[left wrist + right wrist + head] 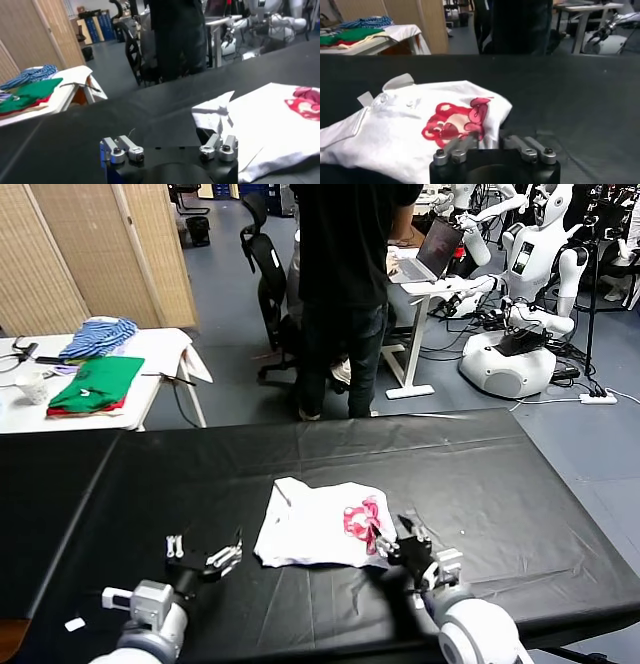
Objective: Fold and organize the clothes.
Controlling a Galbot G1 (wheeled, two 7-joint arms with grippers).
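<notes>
The clothes are one white T-shirt point(310, 529), lying folded on the black table point(500, 484) with its pink-red print point(362, 522) facing up at its right end. In the right wrist view the T-shirt point(395, 125) covers the left and middle of the near table. My right gripper point(403, 540) stands open at the shirt's right edge. One finger point(456, 150) hangs over the printed corner, and my right gripper point(490, 142) grips nothing. My left gripper point(205, 549) is open and empty, well above bare table just left of the shirt. In its own view my left gripper point(170, 146) has the T-shirt point(270, 120) beside one finger point(218, 146).
A white side table point(150, 349) at the back left holds folded green and red garments point(95, 384) and a blue striped one point(98, 336). A person in black point(345, 294) stands behind the table beside an office chair point(268, 279). A small white scrap point(74, 623) lies near the front left.
</notes>
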